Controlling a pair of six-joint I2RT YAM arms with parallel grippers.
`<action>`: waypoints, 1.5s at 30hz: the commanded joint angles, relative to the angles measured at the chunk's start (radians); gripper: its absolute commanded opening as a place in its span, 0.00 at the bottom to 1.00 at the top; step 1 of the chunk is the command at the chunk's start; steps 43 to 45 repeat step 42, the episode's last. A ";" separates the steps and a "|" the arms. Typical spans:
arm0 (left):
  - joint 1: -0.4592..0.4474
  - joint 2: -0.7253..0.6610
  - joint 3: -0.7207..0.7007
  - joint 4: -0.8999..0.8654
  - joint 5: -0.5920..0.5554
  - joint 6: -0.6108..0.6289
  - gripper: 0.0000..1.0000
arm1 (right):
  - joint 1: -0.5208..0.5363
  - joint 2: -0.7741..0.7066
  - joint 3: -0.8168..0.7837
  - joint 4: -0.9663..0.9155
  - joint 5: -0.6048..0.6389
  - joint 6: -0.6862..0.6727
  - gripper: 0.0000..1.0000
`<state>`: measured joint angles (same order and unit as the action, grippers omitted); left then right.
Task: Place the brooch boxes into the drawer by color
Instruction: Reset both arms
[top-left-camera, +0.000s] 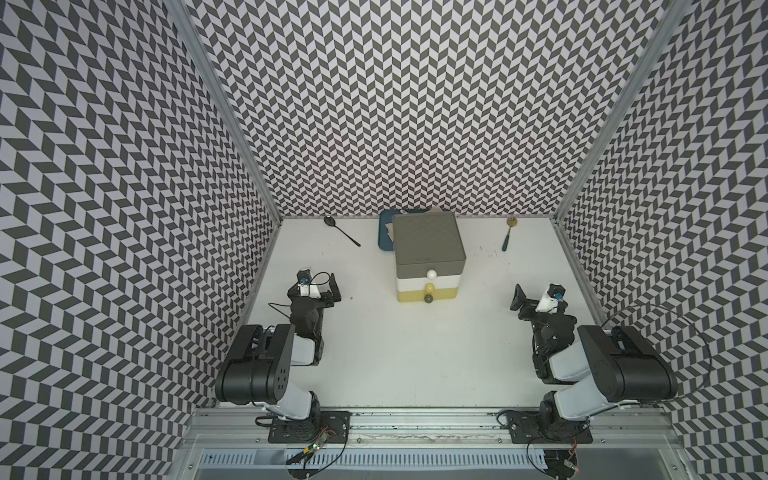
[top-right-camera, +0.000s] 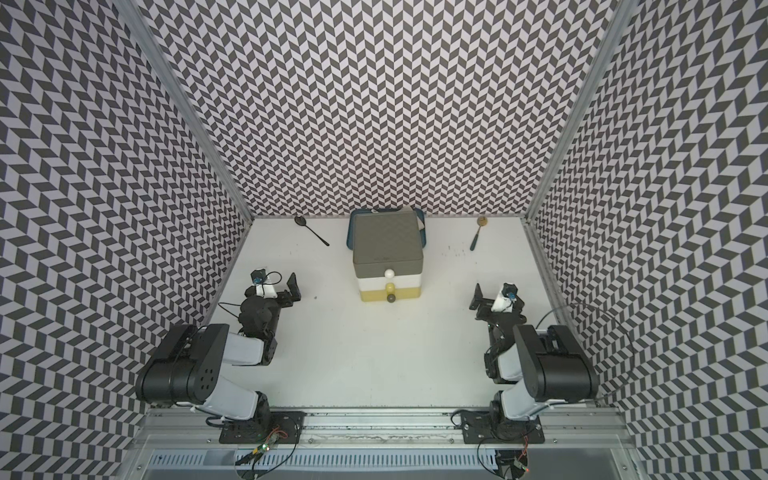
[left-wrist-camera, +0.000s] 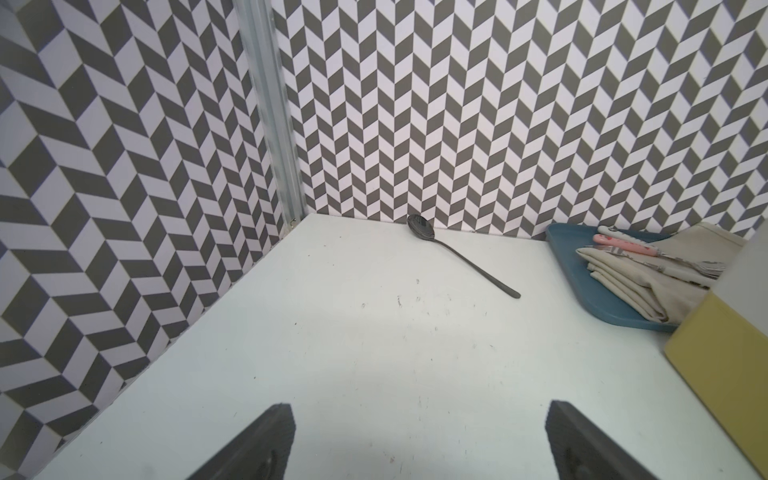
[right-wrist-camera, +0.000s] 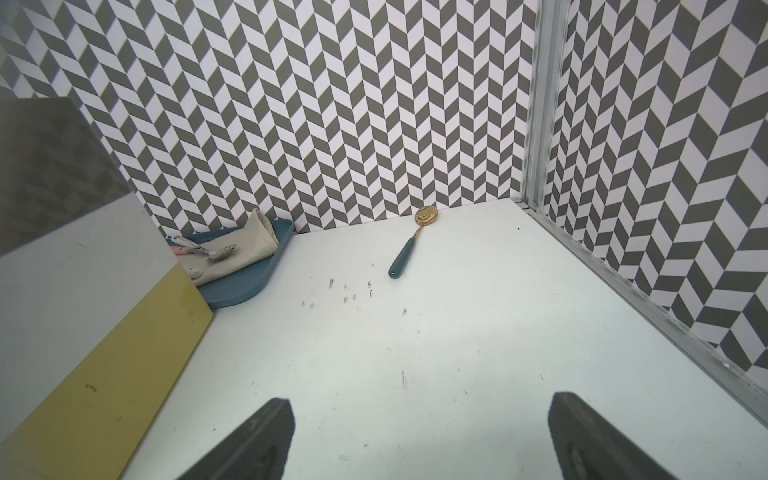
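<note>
both arms rest nearer me than the chest (top-left-camera: 428, 245), left jaws off to its left, right jaws off to its right, each well apart from it. both pairs stand spread as wide as they go and hold nothing; the wrist views show only bare tabletop (left-wrist-camera: 374, 332) between the tips. i can't find a single brooch box in any view, so whether they are shut inside the chest or off camera i cannot tell. all three drawers are closed.

my worries: the ball knobs (top-left-camera: 432, 274) stack close together, so wide jaws could catch two at once. a pull may drag the whole chest instead of the drawer unless the other arm braces it. a push would shove it into the tray (left-wrist-camera: 569, 249) right behind.
</note>
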<state>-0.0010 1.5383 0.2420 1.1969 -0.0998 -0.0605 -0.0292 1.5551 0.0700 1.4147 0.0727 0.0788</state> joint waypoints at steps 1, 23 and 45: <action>0.003 0.007 0.005 0.045 0.046 0.026 1.00 | 0.000 -0.028 0.041 0.068 -0.029 -0.009 0.99; -0.017 0.009 0.021 0.015 0.092 0.076 1.00 | 0.030 0.007 0.174 -0.092 -0.154 -0.100 0.99; -0.007 0.011 0.028 0.005 0.115 0.072 1.00 | 0.030 0.008 0.174 -0.091 -0.154 -0.100 0.99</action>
